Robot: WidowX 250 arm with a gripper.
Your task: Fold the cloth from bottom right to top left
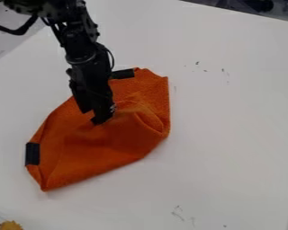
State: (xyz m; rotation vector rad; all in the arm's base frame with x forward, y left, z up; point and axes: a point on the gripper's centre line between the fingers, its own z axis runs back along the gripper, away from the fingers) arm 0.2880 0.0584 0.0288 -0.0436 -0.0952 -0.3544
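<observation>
The orange cloth (104, 146) lies on the white table, left of centre in the camera view. Its right part is doubled over and bunched, with creases running toward the rounded right edge, and its lower left narrows to a corner. One black patch sits at the cloth's left edge, another at its top edge beside the arm. From the upper left the black arm comes down, and its gripper (100, 116) is at the middle of the cloth, low over or touching the creased fabric. The arm hides part of the cloth's upper left edge.
The white table (231, 112) extends around the cloth, with small dark marks at upper right and near the bottom. A yellowish object (11, 225) shows at the bottom left corner. Dark items lie beyond the table's top right edge.
</observation>
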